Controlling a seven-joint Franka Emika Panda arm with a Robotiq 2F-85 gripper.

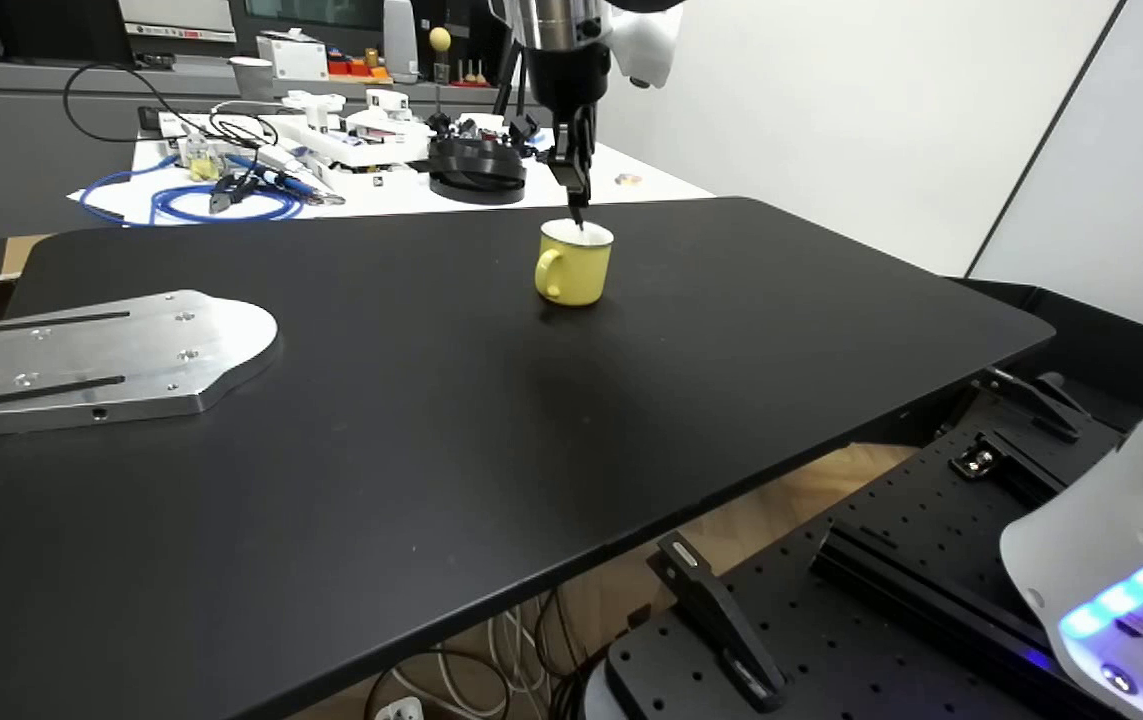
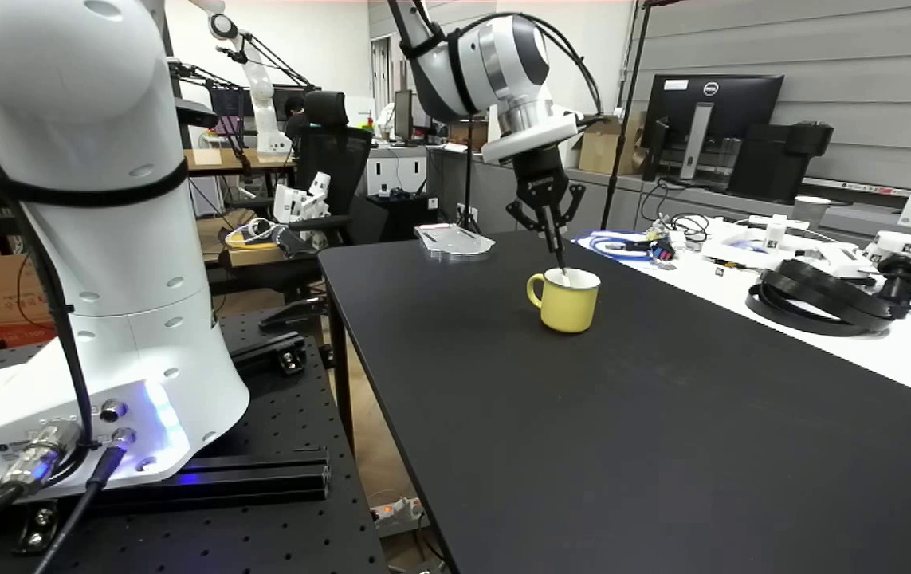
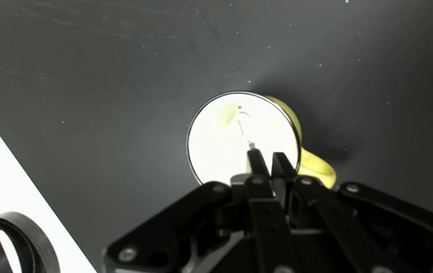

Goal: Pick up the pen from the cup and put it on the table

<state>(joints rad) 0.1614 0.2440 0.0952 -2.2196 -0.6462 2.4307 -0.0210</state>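
The yellow cup [image 1: 574, 270] stands upright on the black table [image 1: 381, 480] and shows in both exterior views [image 2: 571, 309]. The pen [image 3: 241, 123] leans inside the cup, its thin whitish part against the bright interior in the wrist view; its whitish part also shows at the rim in an exterior view [image 2: 565, 276]. My gripper [image 3: 268, 153] points down over the cup, fingertips at about rim height. The fingers are close together with a narrow gap. The pen runs up to the left fingertip, and its upper part is hidden or merges with the dark fingers. Whether it is gripped is unclear.
A silver metal plate [image 1: 121, 350] lies on the table away from the cup. A white table [image 1: 651, 180] with cables, white parts and a black round object [image 2: 814, 295] adjoins the far edge. The robot base [image 2: 128, 319] stands beside the table.
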